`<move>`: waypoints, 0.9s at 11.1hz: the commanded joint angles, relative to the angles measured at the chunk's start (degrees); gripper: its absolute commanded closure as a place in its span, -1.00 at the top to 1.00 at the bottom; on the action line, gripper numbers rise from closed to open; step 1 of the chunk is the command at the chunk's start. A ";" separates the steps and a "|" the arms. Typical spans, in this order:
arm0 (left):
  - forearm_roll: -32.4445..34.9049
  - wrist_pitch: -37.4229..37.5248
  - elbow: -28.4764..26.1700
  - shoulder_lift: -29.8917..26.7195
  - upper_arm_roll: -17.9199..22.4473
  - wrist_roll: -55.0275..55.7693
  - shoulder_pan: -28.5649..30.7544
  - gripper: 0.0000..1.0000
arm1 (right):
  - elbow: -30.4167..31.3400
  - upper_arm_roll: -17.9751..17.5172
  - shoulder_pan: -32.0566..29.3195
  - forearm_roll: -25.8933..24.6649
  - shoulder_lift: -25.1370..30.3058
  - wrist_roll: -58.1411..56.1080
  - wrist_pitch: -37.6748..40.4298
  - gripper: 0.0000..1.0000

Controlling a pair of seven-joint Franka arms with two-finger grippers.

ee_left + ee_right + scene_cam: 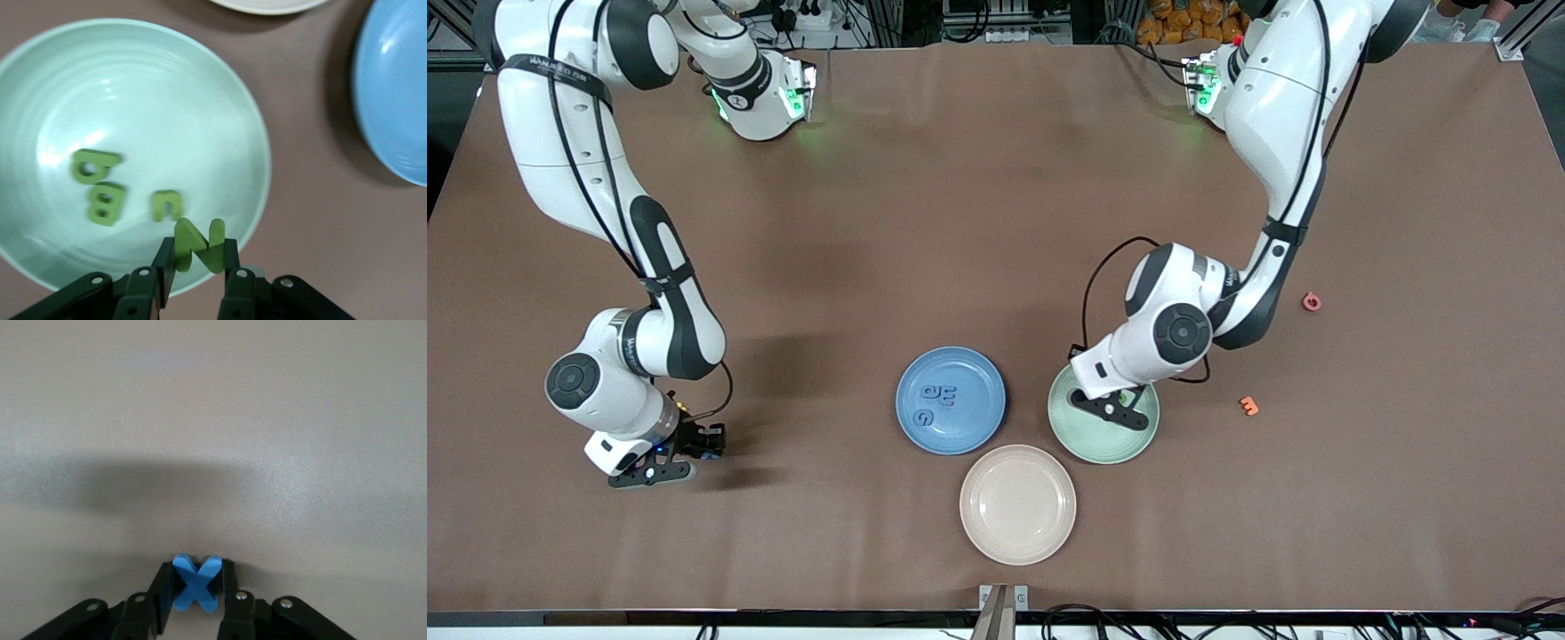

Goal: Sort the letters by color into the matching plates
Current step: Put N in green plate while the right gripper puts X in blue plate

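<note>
Holding a green N (199,244) pinched between its fingers, the left gripper (1110,407) hung over the pale green plate (1144,443), above the rim away from the cream plate (1017,504), and three green letters (107,188) already lay inside it. Toward the right arm's end of the tabletop (960,222), the right gripper (694,442) sat low over bare surface, well apart from the plates, its fingers drawn in against a blue X (197,583); the X looked gripped, though whether it was off the surface I could not tell. The blue plate (925,431) sat beside the green one and held what looked like three blue letters (937,402). A red letter (1311,301) and an orange letter (1249,405) lay loose toward the left arm's end and were no part of the sort. To finish well, the left arm probably needed to shift the N a little further in from the rim before letting go, low enough that it would not bounce out or land on the others; the right arm should lift the X straight up, then carry it to the blue plate without crossing the left arm
</note>
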State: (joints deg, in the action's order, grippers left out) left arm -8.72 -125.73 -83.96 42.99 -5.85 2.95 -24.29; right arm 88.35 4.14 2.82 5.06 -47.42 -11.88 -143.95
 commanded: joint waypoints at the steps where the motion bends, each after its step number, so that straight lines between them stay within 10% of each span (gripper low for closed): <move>1: 1.77 0.66 1.25 0.43 -0.48 2.59 -0.76 -1.00 | 1.74 -0.71 -0.27 -0.67 0.66 0.81 -1.16 -0.53; 10: 3.71 -5.40 2.57 3.06 0.14 -1.36 0.12 -1.00 | 1.39 -2.54 2.98 0.12 6.02 12.55 4.56 -0.56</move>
State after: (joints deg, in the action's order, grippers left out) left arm -6.49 -131.25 -83.21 45.29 -5.68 3.37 -24.65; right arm 88.22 3.38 4.08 5.13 -44.02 -6.13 -140.29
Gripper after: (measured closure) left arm 0.674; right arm 0.709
